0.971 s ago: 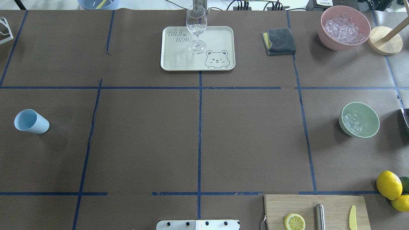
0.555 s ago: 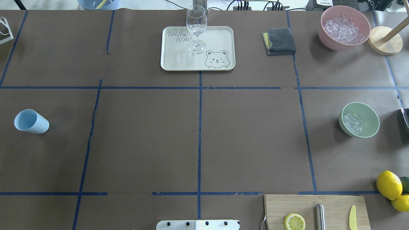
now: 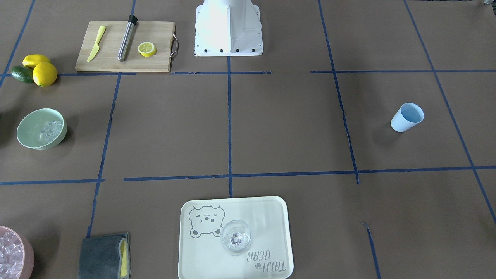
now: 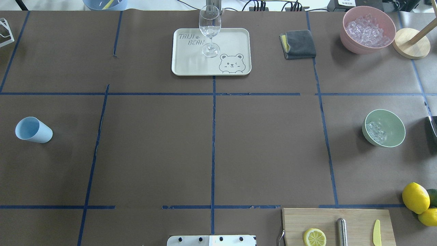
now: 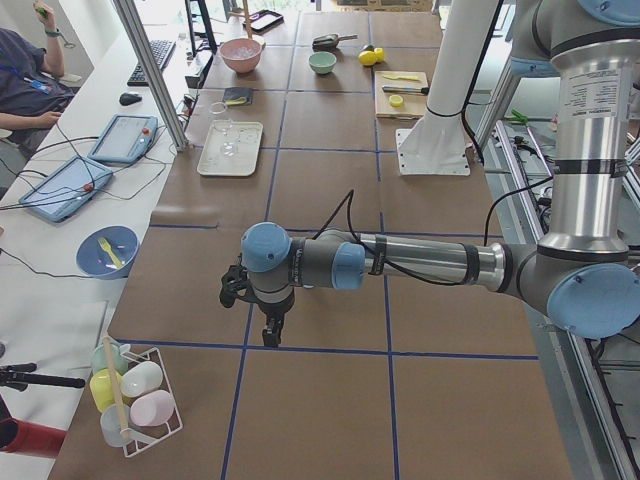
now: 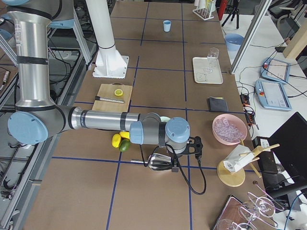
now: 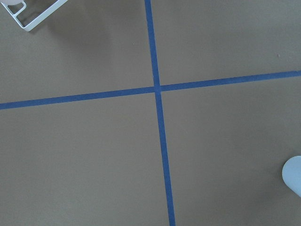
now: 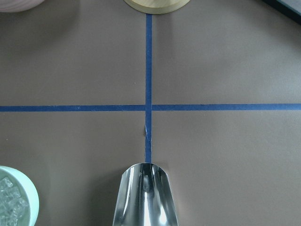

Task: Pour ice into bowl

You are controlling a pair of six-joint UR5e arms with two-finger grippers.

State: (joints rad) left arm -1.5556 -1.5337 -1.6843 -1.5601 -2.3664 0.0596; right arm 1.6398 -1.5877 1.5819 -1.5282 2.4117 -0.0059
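The pale mint-green bowl [image 4: 389, 123] stands at the table's right side and holds a small heap of clear ice [image 4: 375, 132]. It also shows in the front view [image 3: 29, 133] and at the right wrist view's bottom left [image 8: 29, 197]. A shiny metal scoop [image 8: 146, 197] juts out under the right wrist camera, empty, beside the bowl. The right gripper [image 6: 174, 156] shows only in the right side view, over the scoop [image 6: 159, 162]; I cannot tell its state. The left gripper [image 5: 270, 335] hangs over bare table far from the bowl; I cannot tell its state.
A pink tub [image 4: 351, 37] of ice stands at the back right beside a round wooden base [image 4: 411, 42]. A light blue cup [image 4: 33, 130] stands at the left. A tray [image 4: 232, 37] with a wine glass [image 4: 209, 30], a grey cloth [image 4: 298, 43], a cutting board [image 4: 358, 222] and lemons [image 4: 415, 197] are around.
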